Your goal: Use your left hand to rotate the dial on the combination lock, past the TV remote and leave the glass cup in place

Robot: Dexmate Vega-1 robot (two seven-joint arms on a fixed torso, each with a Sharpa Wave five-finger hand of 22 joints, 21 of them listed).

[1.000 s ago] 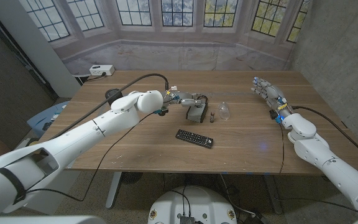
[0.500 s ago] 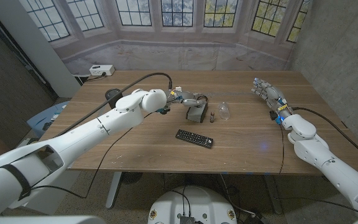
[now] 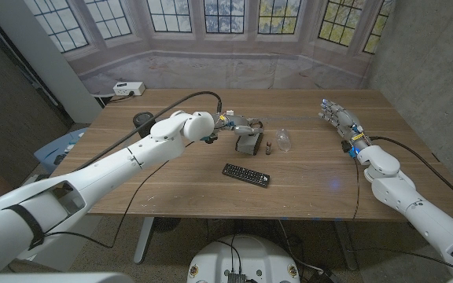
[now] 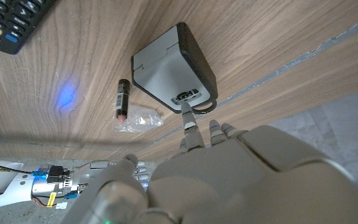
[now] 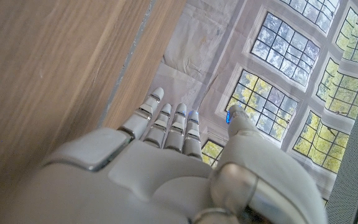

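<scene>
**Left Hand at Lock Dial: Status, Hazards, Inventory**

Located left hand [image 3: 238, 126] at mid-table, reaching in from the left toward the combination lock [image 3: 249, 142]. Found fingers [image 4: 191, 124] stretched out and holding nothing; noted one fingertip touching the dial edge of the lock in the left wrist view, with the thumb held off to the side. Judged dial rotation as not yet secured by any pinch.

Located the lock as a grey box on the table [image 3: 171, 185], with the TV remote [image 3: 246, 174] nearer the robot and apart from it. Noted a small dark vial [image 3: 267, 149] just right of the lock, then the glass cup [image 3: 284, 139] near the vial, apparently on its side.

Located right hand [image 3: 338, 118] over the right side of the table, fingers spread, holding nothing, well apart from everything else.

Hazards, as judged:
- Sliding of the lock rather than turning of the dial, caused by a single-fingertip push on an unbraced body.
- Knocking of the vial into the cup, caused by a rightward push on the lock.
- Slipping off the dial, caused by shallow contact.

Counted: one lock, one remote, one cup, one vial, two hands.
</scene>
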